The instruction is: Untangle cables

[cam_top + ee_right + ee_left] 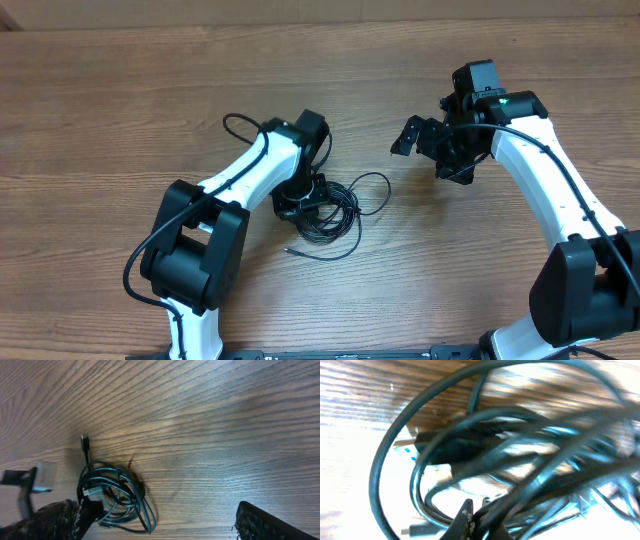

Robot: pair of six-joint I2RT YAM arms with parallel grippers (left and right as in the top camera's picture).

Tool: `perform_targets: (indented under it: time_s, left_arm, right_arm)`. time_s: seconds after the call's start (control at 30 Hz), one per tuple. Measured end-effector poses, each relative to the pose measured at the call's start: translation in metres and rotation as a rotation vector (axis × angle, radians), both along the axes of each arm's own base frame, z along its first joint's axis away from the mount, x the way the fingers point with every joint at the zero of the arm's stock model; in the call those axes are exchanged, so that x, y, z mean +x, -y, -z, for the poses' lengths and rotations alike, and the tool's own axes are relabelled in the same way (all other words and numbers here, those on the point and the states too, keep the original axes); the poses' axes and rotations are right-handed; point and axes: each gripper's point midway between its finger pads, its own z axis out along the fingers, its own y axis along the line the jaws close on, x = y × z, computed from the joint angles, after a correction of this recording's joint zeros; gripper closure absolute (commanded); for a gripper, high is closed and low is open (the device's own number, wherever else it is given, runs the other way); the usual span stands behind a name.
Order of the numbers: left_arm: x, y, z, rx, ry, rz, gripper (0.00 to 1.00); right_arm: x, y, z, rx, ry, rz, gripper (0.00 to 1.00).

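The cables (335, 208) lie as one coiled bundle of thin black cords at the table's middle, with one loose plug end (290, 251) trailing toward the front. My left gripper (300, 197) is down on the bundle's left side. In the left wrist view its fingers (481, 521) are closed together with strands of the cables (485, 435) pinched between them. My right gripper (432, 148) is open and empty, raised to the right of the bundle. In the right wrist view its fingers (157, 512) are spread wide and the cables (117, 497) lie farther off at the lower left.
The wooden table (120, 90) fills every view. The left arm's own thicker black cable (240, 125) loops above its wrist. A silvery plug (405, 449) shows inside the bundle. Part of the left arm (40, 477) shows at the left edge of the right wrist view.
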Motion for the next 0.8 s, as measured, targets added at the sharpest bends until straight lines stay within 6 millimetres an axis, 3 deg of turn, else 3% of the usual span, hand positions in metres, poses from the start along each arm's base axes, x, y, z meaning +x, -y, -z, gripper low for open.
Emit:
perform_targets:
  time_s: [0.17,0.43,0.57,0.67,0.73,0.8]
  left_arm:
    - [0.022,0.014,-0.041,-0.049,0.064,0.035,0.96]
    - [0.046,0.028,-0.133,-0.174,0.292,0.053,0.96]
    - [0.041,0.03,-0.159,-0.225,0.343,0.06,0.96]
    - [0.039,0.033,-0.167,-0.256,0.351,0.067,0.96]
    - [0.037,0.036,-0.169,-0.275,0.347,0.071,0.96]
    - [0.034,0.04,-0.17,-0.299,0.336,0.074,0.96]
  right_arm:
    - [-0.005,-0.004,0.001,-0.003,-0.017,-0.013,0.0]
    - [-0.017,-0.032,0.011,-0.004,-0.014,-0.094,0.0]
    - [-0.021,-0.048,0.021,0.0,0.0,-0.124,0.0]
    - [-0.019,-0.057,0.023,0.01,0.018,-0.129,0.01]
    - [-0.015,-0.061,0.024,0.017,0.032,-0.13,0.11]
    - [-0.013,-0.065,0.026,0.021,0.036,-0.129,0.31]
